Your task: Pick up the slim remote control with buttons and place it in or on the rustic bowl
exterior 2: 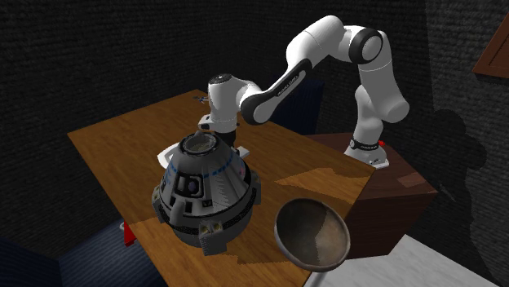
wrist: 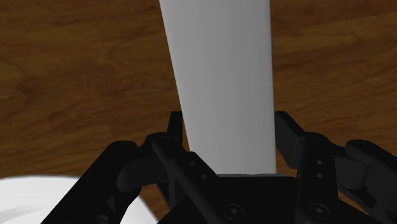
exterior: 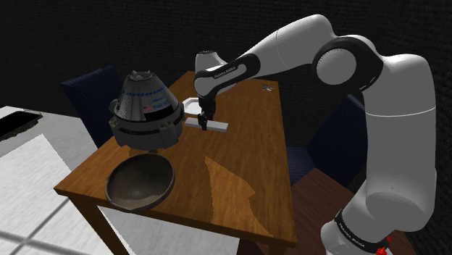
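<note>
Wrist view has the remote control (wrist: 219, 63), drawn as a plain pale slab with no buttons to make out, running lengthwise between the two black fingers (wrist: 173, 135). They press against its long edges, so the gripper (wrist: 228, 137) is closed on it across the narrow width, the sensible way to take something this slim and long. In the shoulder view the remote sits low over the wooden table (exterior: 239, 181) near its middle (resting or barely lifted, I cannot tell), just beside a white dish-like object (exterior: 190, 105). The dark rustic bowl (exterior: 141, 181) lies near the table's front corner, well apart from the remote. A grey capsule-shaped model (exterior: 145, 109) stands close beside the straight line between them. My judgement: the carry wants some height, or a slight curve, to keep clear of that model
</note>
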Robot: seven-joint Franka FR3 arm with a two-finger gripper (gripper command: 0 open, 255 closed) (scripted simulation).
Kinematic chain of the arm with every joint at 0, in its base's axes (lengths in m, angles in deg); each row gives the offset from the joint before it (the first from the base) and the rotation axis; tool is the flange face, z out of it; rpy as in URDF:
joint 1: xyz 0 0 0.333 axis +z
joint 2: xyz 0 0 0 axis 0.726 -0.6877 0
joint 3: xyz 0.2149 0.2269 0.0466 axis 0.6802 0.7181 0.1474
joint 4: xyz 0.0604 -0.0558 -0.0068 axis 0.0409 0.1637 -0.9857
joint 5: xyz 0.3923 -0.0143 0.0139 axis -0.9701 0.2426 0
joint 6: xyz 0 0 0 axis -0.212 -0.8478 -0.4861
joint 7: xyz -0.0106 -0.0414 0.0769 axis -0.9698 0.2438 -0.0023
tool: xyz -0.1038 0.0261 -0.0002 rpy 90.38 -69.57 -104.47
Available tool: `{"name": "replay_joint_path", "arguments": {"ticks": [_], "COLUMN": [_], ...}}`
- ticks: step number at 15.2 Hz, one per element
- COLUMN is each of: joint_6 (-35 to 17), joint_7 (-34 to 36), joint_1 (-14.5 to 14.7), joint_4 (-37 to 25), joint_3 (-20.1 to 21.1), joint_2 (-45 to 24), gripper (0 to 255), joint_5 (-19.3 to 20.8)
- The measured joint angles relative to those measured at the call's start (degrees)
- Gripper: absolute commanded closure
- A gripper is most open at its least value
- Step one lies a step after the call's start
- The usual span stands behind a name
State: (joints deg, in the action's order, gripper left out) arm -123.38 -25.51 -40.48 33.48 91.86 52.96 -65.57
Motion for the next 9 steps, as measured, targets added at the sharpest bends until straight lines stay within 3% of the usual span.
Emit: {"name": "replay_joint_path", "arguments": {"ticks": [9], "joint_6": [3.64], "joint_7": [-0.22], "joint_1": [-0.07], "joint_4": [-1.64], "joint_3": [0.17], "joint_2": [1.96], "gripper": [255], "joint_5": [-0.34]}}
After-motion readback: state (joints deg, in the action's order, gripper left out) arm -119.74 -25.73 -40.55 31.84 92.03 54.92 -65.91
